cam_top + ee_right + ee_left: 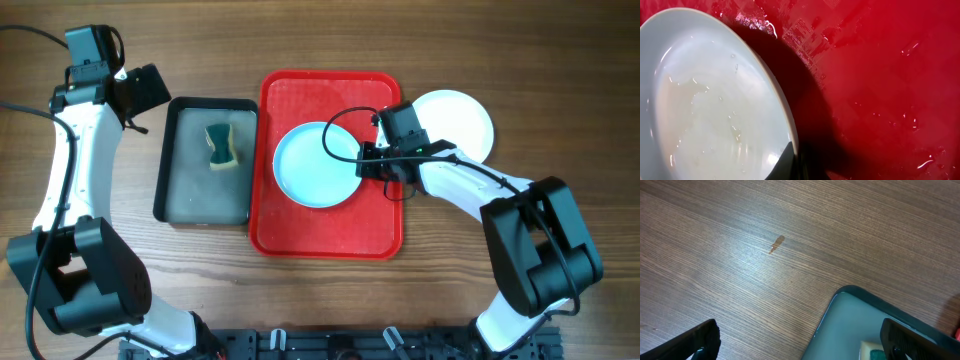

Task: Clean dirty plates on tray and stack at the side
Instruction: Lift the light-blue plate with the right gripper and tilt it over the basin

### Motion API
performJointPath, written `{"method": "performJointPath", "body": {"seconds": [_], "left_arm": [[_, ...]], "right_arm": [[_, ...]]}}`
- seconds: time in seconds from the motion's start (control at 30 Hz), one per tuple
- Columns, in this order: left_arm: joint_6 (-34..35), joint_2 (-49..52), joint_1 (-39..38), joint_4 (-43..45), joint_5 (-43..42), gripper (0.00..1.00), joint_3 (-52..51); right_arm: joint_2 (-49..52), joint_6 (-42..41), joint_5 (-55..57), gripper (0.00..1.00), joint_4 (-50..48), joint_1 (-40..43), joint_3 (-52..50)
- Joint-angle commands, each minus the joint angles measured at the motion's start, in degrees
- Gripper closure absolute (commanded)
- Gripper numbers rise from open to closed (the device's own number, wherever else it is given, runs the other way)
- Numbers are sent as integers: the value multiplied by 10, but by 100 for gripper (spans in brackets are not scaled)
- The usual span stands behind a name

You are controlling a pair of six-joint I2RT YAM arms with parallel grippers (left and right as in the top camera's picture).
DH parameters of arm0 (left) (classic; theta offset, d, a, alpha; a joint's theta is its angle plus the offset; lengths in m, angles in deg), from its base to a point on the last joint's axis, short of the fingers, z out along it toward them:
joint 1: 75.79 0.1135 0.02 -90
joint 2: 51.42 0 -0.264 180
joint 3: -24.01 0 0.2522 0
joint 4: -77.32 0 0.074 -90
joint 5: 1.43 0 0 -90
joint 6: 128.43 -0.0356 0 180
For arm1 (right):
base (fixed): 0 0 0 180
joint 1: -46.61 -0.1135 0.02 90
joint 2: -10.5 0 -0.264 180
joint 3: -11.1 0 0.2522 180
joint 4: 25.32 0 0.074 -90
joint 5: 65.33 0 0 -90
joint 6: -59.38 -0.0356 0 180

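A pale blue plate [315,165] lies in the middle of the red tray [330,235]. My right gripper [362,165] is shut on that plate's right rim. In the right wrist view one dark finger [785,167] lies on the wet inside of the plate [705,100] and the rim is pinched at the gripper [795,165]. A dark shadow falls on the wet tray [880,75] beside the rim. A white plate [460,120] rests on the table just right of the tray. My left gripper [150,88] hangs open and holds nothing, above the table [802,342].
A dark grey pan [185,200] stands left of the tray, with a yellow and green sponge [222,145] in its far part. The left wrist view shows the pan's corner [855,315] and the sponge [872,352] at the bottom edge. Wooden table all round.
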State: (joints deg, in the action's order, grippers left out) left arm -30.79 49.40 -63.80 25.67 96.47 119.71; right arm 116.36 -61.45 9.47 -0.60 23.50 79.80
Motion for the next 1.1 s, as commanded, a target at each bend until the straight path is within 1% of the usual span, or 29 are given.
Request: {"method": "performJointPath", "body": {"seconds": [0.0, 0.13, 0.23, 0.33, 0.43, 0.57, 0.63, 0.8, 1.0, 1.07], "left_arm": [[5, -2, 2, 2, 5, 0, 5], [5, -2, 2, 2, 5, 0, 5], [5, -2, 2, 2, 5, 0, 5], [5, -2, 2, 2, 5, 0, 5], [5, -2, 2, 2, 5, 0, 5], [5, -2, 2, 2, 5, 0, 5], [5, -2, 2, 2, 5, 0, 5], [5, -2, 2, 2, 5, 1, 5], [5, -2, 2, 2, 5, 0, 5], [5, -2, 2, 2, 5, 0, 5]], "right_arm": [[11, -6, -7, 96, -8, 2, 1], [-41, 9, -12, 96, 38, 8, 30], [-83, 8, 8, 96, 68, 3, 57], [-130, 8, 62, 96, 96, -22, 85], [-140, 7, 128, 96, 96, -65, 103], [-133, 6, 208, 96, 64, -133, 105], [-115, 7, 254, 96, 23, -182, 105], [-61, 7, 312, 96, -60, -246, 105], [-5, 10, 319, 96, -135, -262, 105], [3, 24, 319, 96, -155, -262, 105]]}}
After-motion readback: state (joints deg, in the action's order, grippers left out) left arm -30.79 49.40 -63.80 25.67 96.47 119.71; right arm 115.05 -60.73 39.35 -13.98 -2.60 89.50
